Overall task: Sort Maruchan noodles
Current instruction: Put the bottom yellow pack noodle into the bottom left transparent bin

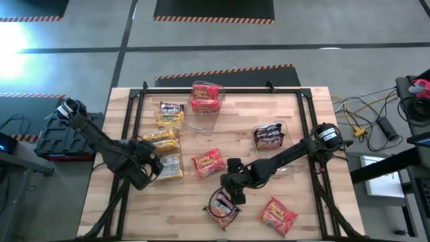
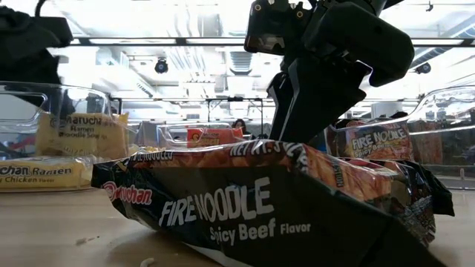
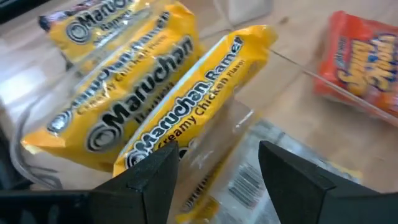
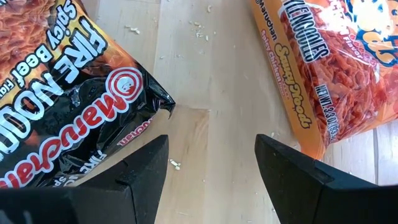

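Beneath my matt dark fingers (image 4: 143,180), the glossy, crinkled plastic noodle packets (image 4: 68,106) lie on the pale, smooth-grained wooden table (image 4: 211,124) beside clear plastic bins (image 1: 201,115).

Bright overhead room light, floor glare (image 1: 27,33) top-left in high view, blurred yellow packets (image 3: 155,106) in left wrist view

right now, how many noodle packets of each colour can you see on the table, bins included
red Maruchan packets: 4
black Fire Noodle packets: at least 3
yellow Maruchan packets: 4, one lying label down
total: at least 11 that show; any stacked underneath in the bins would be hidden
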`<state>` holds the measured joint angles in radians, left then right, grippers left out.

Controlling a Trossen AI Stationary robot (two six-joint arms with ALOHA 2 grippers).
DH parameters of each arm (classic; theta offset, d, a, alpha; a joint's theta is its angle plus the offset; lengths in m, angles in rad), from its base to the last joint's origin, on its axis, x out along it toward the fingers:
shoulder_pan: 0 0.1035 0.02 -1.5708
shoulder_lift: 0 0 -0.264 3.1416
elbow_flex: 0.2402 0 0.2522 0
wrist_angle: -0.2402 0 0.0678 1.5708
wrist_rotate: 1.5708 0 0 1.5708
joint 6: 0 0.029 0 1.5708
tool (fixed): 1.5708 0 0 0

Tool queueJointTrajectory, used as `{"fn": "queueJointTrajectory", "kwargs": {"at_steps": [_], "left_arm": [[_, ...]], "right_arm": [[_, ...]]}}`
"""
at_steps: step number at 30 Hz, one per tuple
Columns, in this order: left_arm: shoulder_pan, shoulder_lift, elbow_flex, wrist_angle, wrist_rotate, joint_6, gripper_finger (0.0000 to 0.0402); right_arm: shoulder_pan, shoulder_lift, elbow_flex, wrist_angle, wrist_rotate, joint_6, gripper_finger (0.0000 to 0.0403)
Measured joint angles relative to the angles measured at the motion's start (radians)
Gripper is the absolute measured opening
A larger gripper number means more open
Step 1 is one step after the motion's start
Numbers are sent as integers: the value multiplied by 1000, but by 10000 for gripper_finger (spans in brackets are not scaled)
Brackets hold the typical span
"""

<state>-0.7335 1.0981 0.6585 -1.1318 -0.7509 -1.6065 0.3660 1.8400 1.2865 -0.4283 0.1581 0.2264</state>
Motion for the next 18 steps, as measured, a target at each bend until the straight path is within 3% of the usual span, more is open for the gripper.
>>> {"fn": "queueJointTrajectory", "kwargs": {"at_steps": [6,18], "left_arm": [[74,0,-45,-3,-1,19,206],[123,-44,-4,-37,15,73,206]], "right_arm": [[0,0,0,0,0,0,231],[0,0,0,0,0,0,231]]}}
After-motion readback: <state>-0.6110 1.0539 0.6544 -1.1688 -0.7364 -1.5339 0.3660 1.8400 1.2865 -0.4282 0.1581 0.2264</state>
